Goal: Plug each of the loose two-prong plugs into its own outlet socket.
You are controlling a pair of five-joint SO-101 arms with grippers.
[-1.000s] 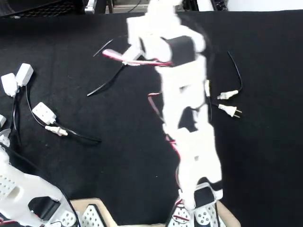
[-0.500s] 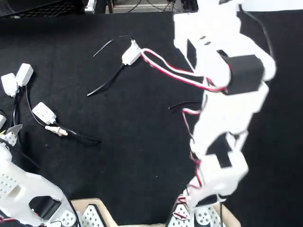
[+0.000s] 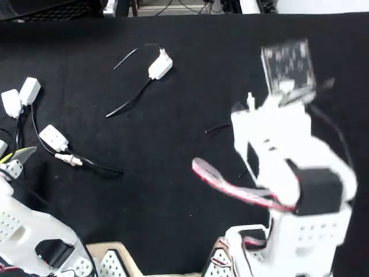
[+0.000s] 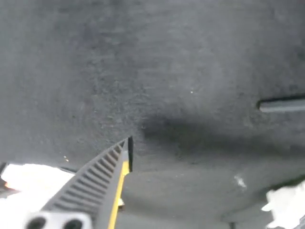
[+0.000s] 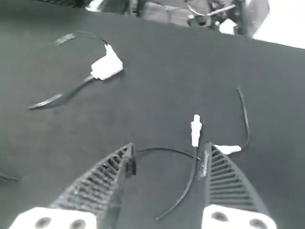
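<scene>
My right gripper (image 5: 167, 152) is open and empty, hovering above the black mat. Just beyond its fingertips lie two white two-prong plugs: one (image 5: 195, 129) on a thin black cable, the other (image 5: 226, 149) close beside a fingertip. A white outlet socket (image 5: 107, 67) with black leads lies farther off, also visible in the high view (image 3: 159, 65). In that view the right arm (image 3: 288, 167) covers the plugs on the right. At the left lie four more sockets (image 3: 29, 89) (image 3: 10, 102) (image 3: 53, 137) and a loose plug (image 3: 68, 158). My left gripper (image 3: 17, 160) sits just left of that plug.
The black mat (image 3: 173, 190) covers the table. A short black cable end (image 3: 216, 128) lies mid-table. Black leads (image 3: 34, 124) run between the left sockets. Arm bases and a tan board (image 3: 115, 254) stand at the front edge. In the left wrist view a cable (image 4: 281, 104) crosses the mat.
The right arm swung from the table's middle to the right and pulled back toward the front, uncovering the far socket. The left gripper crept a little toward the loose plug.
</scene>
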